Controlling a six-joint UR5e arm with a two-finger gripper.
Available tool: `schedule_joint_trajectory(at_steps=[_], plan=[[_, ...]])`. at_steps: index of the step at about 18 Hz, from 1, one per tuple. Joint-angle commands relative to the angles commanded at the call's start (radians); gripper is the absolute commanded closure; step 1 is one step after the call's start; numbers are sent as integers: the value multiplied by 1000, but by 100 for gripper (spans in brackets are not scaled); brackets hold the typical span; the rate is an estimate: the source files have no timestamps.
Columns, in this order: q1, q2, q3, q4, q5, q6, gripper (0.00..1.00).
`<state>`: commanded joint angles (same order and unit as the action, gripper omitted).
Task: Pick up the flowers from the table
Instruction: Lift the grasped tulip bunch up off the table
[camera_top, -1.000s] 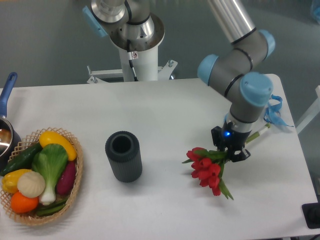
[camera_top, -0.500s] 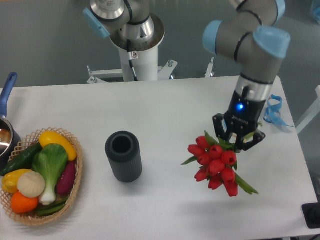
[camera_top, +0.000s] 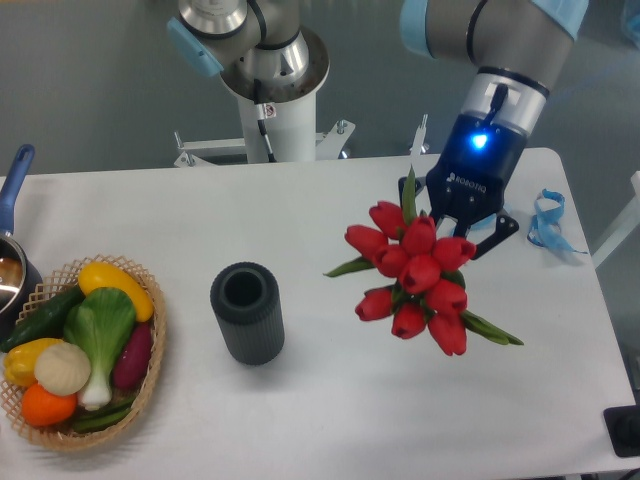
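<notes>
Clamping the gripper (camera_top: 462, 222) on the flowers (camera_top: 418, 278), hanging right of centre in the frame, above the table (camera_top: 330, 390). Judging them light, floppy, easily crushed; gripping the bundled stems, never the blooms.

Flowers hanging over the table

The flowers (camera_top: 418, 275), a bunch of red tulips with green leaves, are facing the camera with heads tilting down and left, stems hiding behind the blooms. The table (camera_top: 330, 420), white with rounded corners, is lying flat beneath them.
</notes>
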<state>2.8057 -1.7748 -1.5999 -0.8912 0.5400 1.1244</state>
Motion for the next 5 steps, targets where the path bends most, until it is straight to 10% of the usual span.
schedule_joint_trajectory(at_steps=[5], plan=[[-2,2,0,2,-2,-15,69]])
